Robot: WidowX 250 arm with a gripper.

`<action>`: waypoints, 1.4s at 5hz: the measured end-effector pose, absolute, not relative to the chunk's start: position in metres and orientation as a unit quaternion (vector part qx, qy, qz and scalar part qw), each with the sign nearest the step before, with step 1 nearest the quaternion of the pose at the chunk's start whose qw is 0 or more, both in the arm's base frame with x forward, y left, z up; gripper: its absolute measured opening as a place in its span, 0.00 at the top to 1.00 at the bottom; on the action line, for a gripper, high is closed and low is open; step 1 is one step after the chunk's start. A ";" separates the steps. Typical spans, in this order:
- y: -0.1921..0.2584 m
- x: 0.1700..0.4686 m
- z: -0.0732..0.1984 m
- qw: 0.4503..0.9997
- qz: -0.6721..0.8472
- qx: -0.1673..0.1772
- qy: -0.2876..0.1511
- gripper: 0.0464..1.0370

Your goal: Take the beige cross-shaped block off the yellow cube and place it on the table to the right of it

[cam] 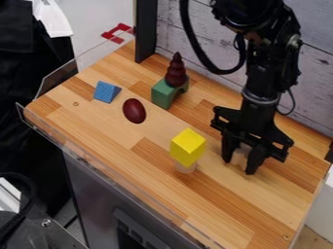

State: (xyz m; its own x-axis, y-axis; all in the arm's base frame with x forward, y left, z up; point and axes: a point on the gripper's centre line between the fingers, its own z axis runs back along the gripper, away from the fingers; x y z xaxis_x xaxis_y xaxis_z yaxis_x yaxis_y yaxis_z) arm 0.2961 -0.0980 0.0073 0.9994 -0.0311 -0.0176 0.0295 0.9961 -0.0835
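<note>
Claw (241,164) surrounds a pale piece (239,153), whether clenched on it I cannot tell; nearby, a yellow block (188,147) tops a beige cylinder (186,168).

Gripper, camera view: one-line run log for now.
gripper: low over wooden counter | pale piece at it, grip unclear | yellow block atop pale cylinder

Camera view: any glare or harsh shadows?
Camera view: no harsh shadows, just soft ones on the wooden counter; yellow block evenly bright, no blown-out glare; pale edge lines on the clear guard; black gripper low-contrast.
</note>
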 end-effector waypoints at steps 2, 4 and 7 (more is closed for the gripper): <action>-0.101 0.296 0.005 0.998 -0.016 -0.056 0.032 0.22; -0.093 0.295 0.061 0.998 -0.015 -0.055 -0.030 0.04; -0.034 0.308 0.109 0.997 0.024 -0.026 -0.075 0.04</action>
